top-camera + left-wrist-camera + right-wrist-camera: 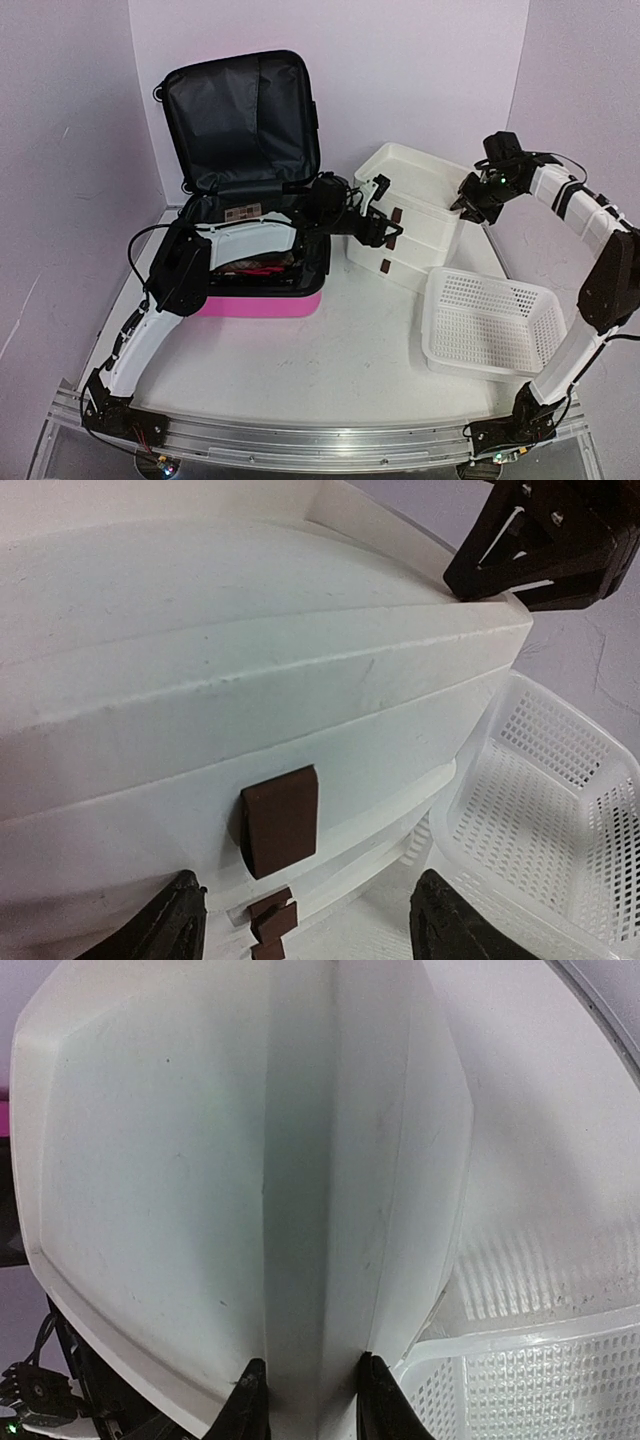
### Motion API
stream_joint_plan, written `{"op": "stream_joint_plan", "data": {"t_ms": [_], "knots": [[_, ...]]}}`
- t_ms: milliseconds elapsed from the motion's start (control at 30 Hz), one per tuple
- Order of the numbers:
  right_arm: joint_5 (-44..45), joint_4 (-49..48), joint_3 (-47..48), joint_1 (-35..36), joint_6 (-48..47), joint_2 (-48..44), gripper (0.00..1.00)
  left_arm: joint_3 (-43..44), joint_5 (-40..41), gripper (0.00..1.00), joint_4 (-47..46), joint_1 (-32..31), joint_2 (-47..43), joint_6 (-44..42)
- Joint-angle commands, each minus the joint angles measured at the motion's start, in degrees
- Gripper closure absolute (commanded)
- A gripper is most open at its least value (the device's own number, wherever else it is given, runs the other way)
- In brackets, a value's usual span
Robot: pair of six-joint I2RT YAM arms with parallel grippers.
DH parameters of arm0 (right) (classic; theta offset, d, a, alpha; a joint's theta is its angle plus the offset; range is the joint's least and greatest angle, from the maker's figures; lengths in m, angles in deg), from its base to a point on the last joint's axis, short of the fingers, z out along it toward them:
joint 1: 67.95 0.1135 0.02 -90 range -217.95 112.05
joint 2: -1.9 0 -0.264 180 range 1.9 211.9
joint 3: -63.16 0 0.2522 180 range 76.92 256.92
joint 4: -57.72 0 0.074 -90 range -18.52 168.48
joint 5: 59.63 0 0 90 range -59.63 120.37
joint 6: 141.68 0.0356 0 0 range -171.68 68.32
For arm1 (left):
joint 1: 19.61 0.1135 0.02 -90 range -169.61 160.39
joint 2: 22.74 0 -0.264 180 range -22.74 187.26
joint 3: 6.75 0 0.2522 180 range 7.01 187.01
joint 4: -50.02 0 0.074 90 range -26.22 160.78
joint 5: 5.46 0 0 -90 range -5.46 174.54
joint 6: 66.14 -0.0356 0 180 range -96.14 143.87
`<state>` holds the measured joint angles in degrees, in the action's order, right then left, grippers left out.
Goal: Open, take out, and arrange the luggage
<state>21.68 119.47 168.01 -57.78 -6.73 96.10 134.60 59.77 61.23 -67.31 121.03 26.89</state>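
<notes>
From above, the pink luggage sits at the back left of the table. It is open, and its lid stands up and shows black cloth inside. The left arm goes across the luggage, and the left gripper is at the front of the white drawer stack. The right gripper is at the stack's far right corner. A white mesh basket sits just in front of the stack.

The left wrist camera shows what the top view cannot. The left fingers are wide apart with nothing between them, close to a brown handle but not touching it. You can also see the right gripper on the top corner.

The right wrist camera shows the right fingers pinching a thin white wall of the drawer stack, one finger on each side. The luggage is only a tiny pink bit at the left edge here.
</notes>
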Motion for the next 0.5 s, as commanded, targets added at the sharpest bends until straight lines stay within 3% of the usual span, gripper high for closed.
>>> {"op": "stream_joint_plan", "data": {"t_ms": [0, 100, 200, 267, 400, 467], "knots": [[-10.1, -2.3, -0.7, 4.2, 0.1, -2.6, 0.85, 0.3, 4.5, 0.29, -6.8, 0.2, -1.1, 2.9], [-9.0, -3.9, -1.7, 6.0, 1.5, -3.4, 0.83, 1.8, 5.6, 0.33, -7.5, 0.2, -0.4, 4.7], [-8.5, -3.8, -0.9, 6.4, -0.6, -4.0, 0.57, 2.8, 6.4, 0.32, -7.6, 0.2, 0.3, 7.9], [-5.4, -1.0, -0.1, 6.3, -5.6, -5.1, 0.39, -0.3, 4.8, 0.24, -7.7, 0.1, -1.5, 9.9], [-1.9, 5.9, 1.6, 5.9, -17.4, -8.1, 0.08, -16.2, 4.1, 0.16, -7.7, -0.4, -11.7, 11.7], [0.3, 10.1, 1.4, 5.8, -22.2, -9.9, 0.02, -23.3, 3.8, 0.15, -7.7, -0.5, -16.9, 12.2]]}}
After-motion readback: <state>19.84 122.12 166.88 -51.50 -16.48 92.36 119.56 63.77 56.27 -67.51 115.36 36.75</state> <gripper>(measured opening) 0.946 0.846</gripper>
